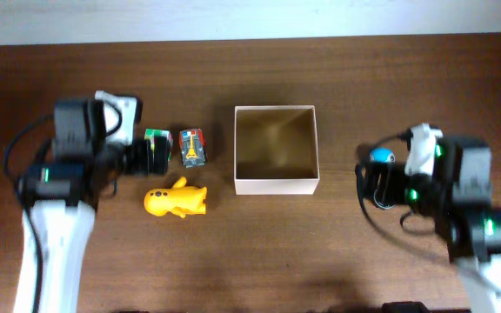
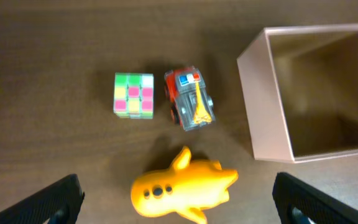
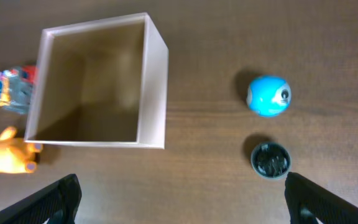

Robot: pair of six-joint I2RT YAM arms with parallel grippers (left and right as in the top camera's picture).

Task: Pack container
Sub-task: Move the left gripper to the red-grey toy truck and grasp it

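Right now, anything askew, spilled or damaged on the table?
Nothing stands out. The container sits upright, empty, intact; cube, toy car and yellow toy lie beside one wall, blue ball and a small dark round piece beyond the opposite wall. Nothing spilled.

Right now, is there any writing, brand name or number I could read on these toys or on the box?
No text can be read in any view.
toy car: a yellow tow arm on its back, a part rather than letters.
blue ball: a small grey round mark, too blurred to read.
puzzle cube, yellow toy, cardboard box, dark round cap: no lettering visible.
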